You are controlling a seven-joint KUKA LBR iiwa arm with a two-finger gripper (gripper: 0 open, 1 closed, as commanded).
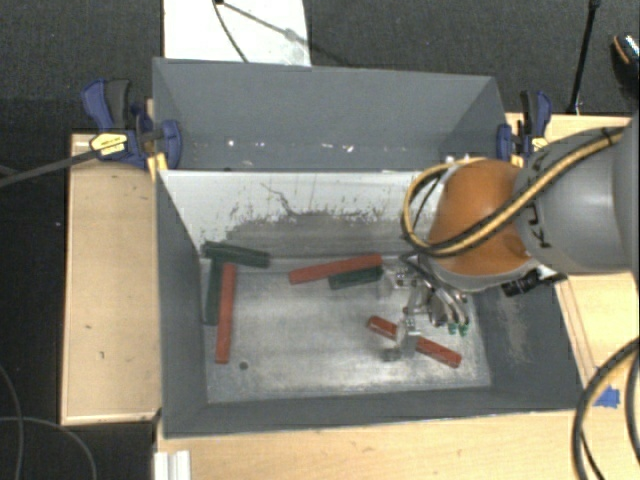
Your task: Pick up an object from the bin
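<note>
- The grey bin [330, 118] is built with sloped walls, probably so loose bits get funnelled onto the flat floor where they can be reached.
- The grey arm [600, 218] is brought in from the right of the frame and bent down into the bin. Black lettering is seen on it, something like "KU", but it's crossed by a cable and can't be read in full.
- The orange cover [480, 218] at the wrist is ringed by looped cables [415, 208], likely slack left so the wrist can be turned.
- A long red stick [225, 318] and a dark green stick [238, 257] are parked by the left wall, well apart from the action. No labels are seen.
- A red bar [335, 270] and a green piece [352, 280] are lying touching at mid-floor.
- The gripper [412, 336] is lowered at the floor's lower right, over the middle of another red bar. This bar is probably the pick. How wide the gripper is set can't be told.
</note>
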